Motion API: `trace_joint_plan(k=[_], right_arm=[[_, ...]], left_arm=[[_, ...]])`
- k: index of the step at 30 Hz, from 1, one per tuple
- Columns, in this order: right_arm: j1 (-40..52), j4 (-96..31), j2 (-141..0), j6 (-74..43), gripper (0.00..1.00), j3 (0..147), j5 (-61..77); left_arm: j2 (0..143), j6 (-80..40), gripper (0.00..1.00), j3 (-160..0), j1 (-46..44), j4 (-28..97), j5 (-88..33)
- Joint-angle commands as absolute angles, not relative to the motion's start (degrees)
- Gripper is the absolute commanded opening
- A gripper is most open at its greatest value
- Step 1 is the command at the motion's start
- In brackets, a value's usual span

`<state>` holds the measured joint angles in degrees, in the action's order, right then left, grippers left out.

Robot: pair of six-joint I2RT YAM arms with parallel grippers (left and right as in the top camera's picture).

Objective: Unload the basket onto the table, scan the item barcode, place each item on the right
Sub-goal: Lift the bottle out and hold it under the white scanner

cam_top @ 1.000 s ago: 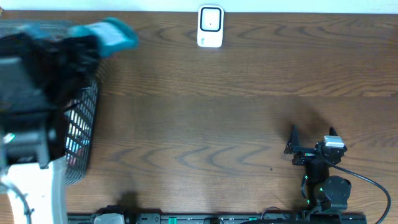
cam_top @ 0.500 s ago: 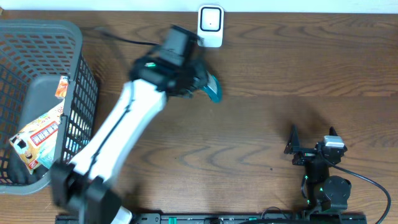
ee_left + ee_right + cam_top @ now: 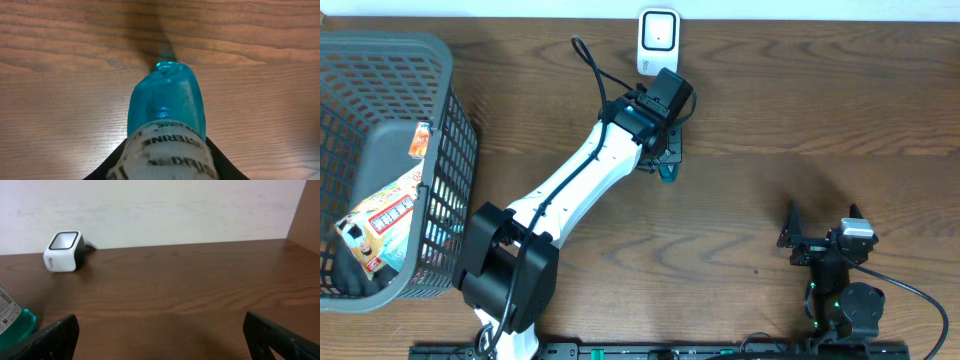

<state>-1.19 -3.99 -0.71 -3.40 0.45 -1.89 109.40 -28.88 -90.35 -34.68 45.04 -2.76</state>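
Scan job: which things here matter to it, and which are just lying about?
In the job: bottle, held by the left gripper; scanner.
Lying about: basket with packets inside; right gripper, open and empty.

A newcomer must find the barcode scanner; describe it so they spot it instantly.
On the wooden table, follow the far edge by the white wall to its middle. The scanner sits there, just beyond the blue bottle. It alone is a small white box with a black back.
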Motion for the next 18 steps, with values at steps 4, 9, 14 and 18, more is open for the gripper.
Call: trace_joint_plan(k=[4,9,14,18], right_arm=[[-0.69,-4.08,-0.38,-3.11,0.99,0.32,-1.96],[-0.69,-4.08,-0.38,-3.11,0.99,0.32,-1.96],[-0.69,-4.1,-0.38,-3.11,0.99,0.32,-1.96],[-0.69,-4.08,-0.38,-3.11,0.99,0.32,-1.96]], left_arm=[[111.18,-25.91,0.34,-90.48,-34.7,46.37,-0.58],[111.18,-25.08,0.69,-90.48,-34.81,46.74,-0.58],[111.0,-23.05,0.87,-90.5,-34.81,47.55,-0.6],[110.91,-20.53,0.87,-90.5,-34.85,48.36,-0.58]])
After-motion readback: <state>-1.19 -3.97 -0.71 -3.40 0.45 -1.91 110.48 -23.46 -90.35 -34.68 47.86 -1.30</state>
